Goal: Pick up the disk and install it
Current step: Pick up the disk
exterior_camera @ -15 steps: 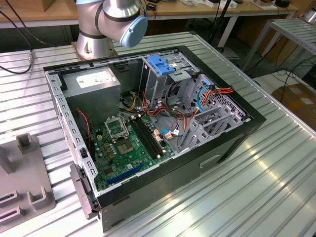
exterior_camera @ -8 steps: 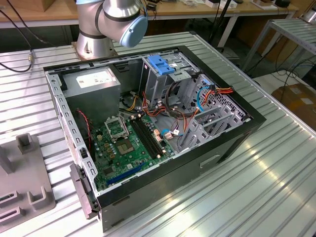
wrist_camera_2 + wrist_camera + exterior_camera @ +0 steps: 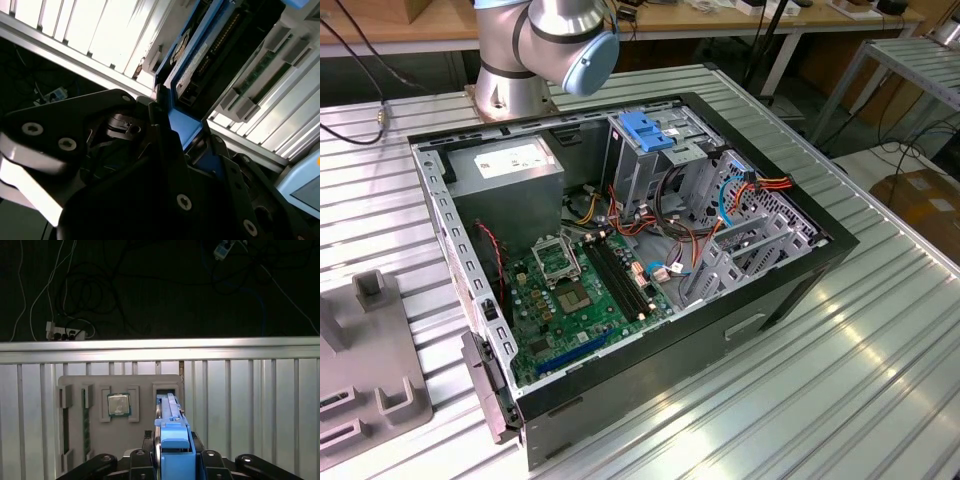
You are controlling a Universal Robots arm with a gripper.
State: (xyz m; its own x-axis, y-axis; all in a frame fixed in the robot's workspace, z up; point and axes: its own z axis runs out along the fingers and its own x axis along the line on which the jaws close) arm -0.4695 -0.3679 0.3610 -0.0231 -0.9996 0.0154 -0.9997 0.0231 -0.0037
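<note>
The disk (image 3: 169, 407) stands on edge in a slot of a grey holder tray (image 3: 145, 382), its blue carrier rail (image 3: 174, 447) towards the camera. In the second wrist view the disk (image 3: 212, 52) shows its dark circuit side and its blue rail. My gripper (image 3: 174, 460) has its black fingers (image 3: 137, 456) on either side of the blue rail and is opening around the disk. In the second wrist view the gripper (image 3: 175, 127) is opening around that same rail end.
The open computer case (image 3: 800, 270) lies on the slatted metal table (image 3: 840, 380), with a drive cage with a blue handle (image 3: 645, 130), a power-supply box (image 3: 510, 165) and a motherboard (image 3: 575, 295). The holder tray also carries a processor (image 3: 118, 404) and memory sticks (image 3: 86, 422).
</note>
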